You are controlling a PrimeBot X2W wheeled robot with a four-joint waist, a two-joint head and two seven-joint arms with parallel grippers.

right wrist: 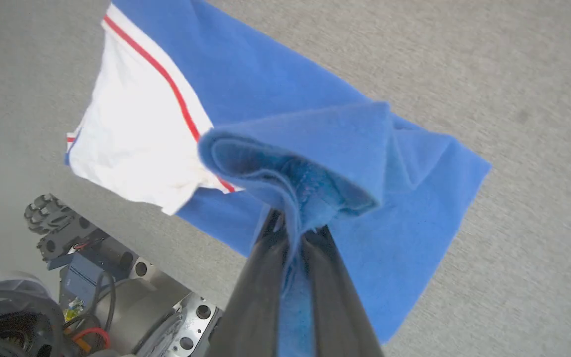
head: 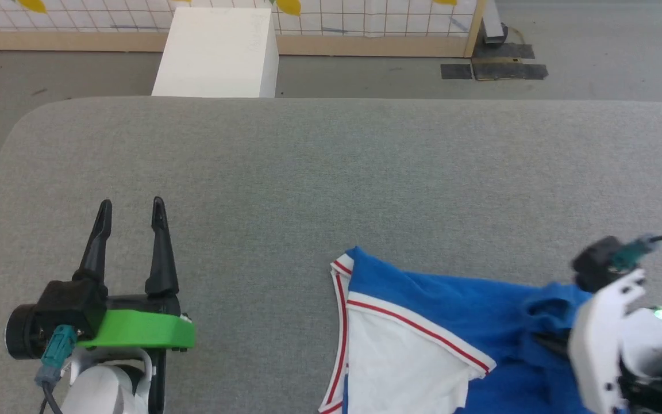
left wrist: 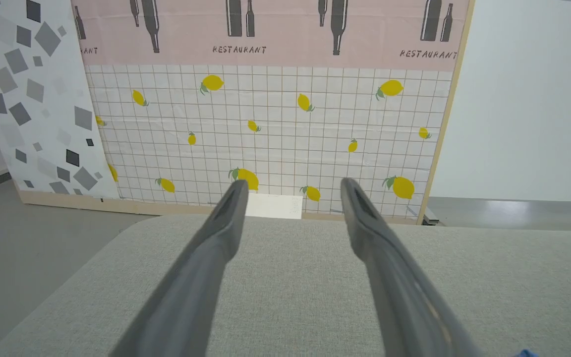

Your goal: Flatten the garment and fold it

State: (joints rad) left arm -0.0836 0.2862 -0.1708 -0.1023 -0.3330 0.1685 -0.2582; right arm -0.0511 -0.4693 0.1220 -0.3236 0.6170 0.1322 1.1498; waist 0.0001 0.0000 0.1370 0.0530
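step: folding, judged partway | right hand [right wrist: 295, 223] pinches a bunched blue fold of the shirt [head: 423, 310], flat and partly folded at 5 o'clock on the worktop [head: 331, 172] | left hand [head: 131, 210] spread, empty, 8 o'clock | next: probably right hand carries the held end left over the shirt and lets go

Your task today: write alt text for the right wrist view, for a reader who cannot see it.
The right gripper is shut on a bunched fold of the blue T-shirt, which lies on a grey fabric surface. The shirt's white sleeve, edged with a red stripe, spreads to the upper left; the robot's metal base shows at the lower left.
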